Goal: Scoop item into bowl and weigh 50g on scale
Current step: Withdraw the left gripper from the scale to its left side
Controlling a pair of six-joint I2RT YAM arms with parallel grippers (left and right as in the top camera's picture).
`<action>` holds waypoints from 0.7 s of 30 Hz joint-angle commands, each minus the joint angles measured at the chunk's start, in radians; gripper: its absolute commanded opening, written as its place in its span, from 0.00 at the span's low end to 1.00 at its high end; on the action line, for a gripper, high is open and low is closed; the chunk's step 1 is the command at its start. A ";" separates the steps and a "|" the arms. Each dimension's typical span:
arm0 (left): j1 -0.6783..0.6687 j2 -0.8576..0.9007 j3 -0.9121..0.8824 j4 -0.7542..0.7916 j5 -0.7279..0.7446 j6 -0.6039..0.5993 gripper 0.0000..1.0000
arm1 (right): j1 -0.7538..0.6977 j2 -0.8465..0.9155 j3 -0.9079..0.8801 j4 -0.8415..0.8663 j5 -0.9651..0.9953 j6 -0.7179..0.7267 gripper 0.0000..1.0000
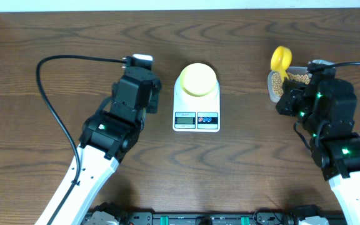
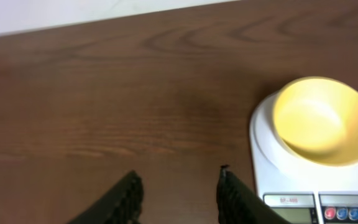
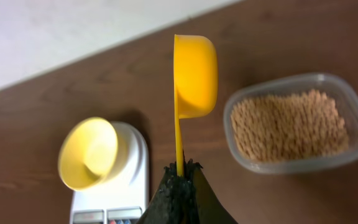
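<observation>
Desk (image 1: 42,37): dark wood grain all the way across, with a pale wall strip along the far edge.
Scale (image 1: 196,119): white, sitting mid-desk between the two arms, display and buttons on the near edge; the reading is too small to make out.
Bowl (image 1: 197,79): pale yellow, right there on the scale's platform, upright, with its inside showing plain yellow.
Left tool (image 2: 179,180): fingers apart with only bare desk between them, hanging just left of the scale.
Right tool (image 3: 180,171): clamped tight on the thin handle of the scoop (image 3: 194,74), out on the right side of the desk.
Scoop: bright yellow, turned on its edge, with the cup beside the left end of the tub (image 3: 297,163); I cannot tell what is in the cup.
Tub: clear plastic, on the desk well right of the scale.
Beans (image 3: 288,124): small tan ones piled in the tub.
</observation>
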 commanded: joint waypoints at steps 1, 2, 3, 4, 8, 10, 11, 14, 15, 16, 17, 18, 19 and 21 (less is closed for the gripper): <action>0.011 -0.002 0.010 -0.002 -0.044 -0.085 0.57 | -0.002 0.024 0.018 -0.016 0.012 0.009 0.01; 0.011 -0.002 0.010 -0.002 -0.044 -0.105 0.87 | -0.002 0.031 0.018 -0.018 0.008 0.010 0.01; 0.011 -0.002 0.010 -0.004 -0.043 -0.114 0.98 | -0.002 0.035 0.018 -0.018 0.001 0.009 0.01; 0.011 -0.002 0.010 -0.009 -0.037 -0.116 0.98 | -0.002 0.039 0.018 -0.018 0.001 0.010 0.01; 0.011 -0.002 0.010 -0.029 -0.026 -0.116 0.98 | -0.003 0.042 0.018 -0.006 0.006 0.009 0.01; 0.011 -0.002 0.010 -0.035 -0.026 -0.116 0.98 | -0.003 0.045 0.018 0.002 0.026 0.009 0.01; 0.011 -0.002 0.010 -0.040 -0.026 -0.116 0.98 | -0.003 0.047 0.018 0.001 0.036 0.008 0.01; 0.011 -0.001 0.010 -0.050 -0.026 -0.116 0.98 | -0.003 0.057 0.018 -0.008 0.059 0.008 0.01; 0.011 0.000 0.010 -0.050 -0.026 -0.116 0.98 | -0.003 0.060 0.018 -0.007 0.058 0.009 0.01; 0.011 0.000 0.010 -0.050 -0.026 -0.116 0.98 | -0.003 0.064 0.018 -0.006 0.058 0.009 0.01; 0.011 0.000 0.010 -0.050 -0.026 -0.116 0.98 | -0.003 0.070 0.018 -0.005 0.058 0.009 0.01; 0.011 0.000 0.010 -0.050 -0.026 -0.116 0.98 | -0.003 0.072 0.018 -0.002 0.058 0.010 0.01; 0.011 0.000 0.010 -0.050 -0.026 -0.116 0.98 | -0.003 0.076 0.018 0.002 0.057 0.010 0.01; 0.011 0.000 0.010 -0.049 -0.027 -0.116 0.98 | -0.003 0.078 0.018 0.018 0.053 0.010 0.01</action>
